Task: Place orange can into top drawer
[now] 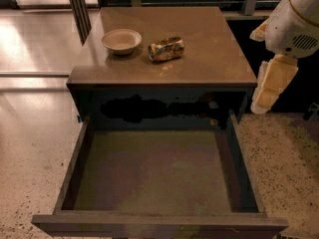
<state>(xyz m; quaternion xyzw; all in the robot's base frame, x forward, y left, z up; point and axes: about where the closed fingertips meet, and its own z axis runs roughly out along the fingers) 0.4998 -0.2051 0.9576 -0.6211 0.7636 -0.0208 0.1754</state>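
The orange can [166,49] lies on its side on the cabinet top [209,49], just right of the beige bowl. It is shiny, gold-orange and silver, and creased. The top drawer [154,176] is pulled wide open below the cabinet front, and its flat dark bottom is bare. My gripper [266,96] hangs at the right of the cabinet, off its right edge, well above the cabinet top. It is well to the right of the can and holds nothing that I can see.
A round beige bowl [121,40] stands on the cabinet top, left of the can. The white arm housing [294,21] fills the upper right corner. Speckled floor [35,148] lies on both sides of the drawer. Dark vertical bars [79,6] stand behind the cabinet's left.
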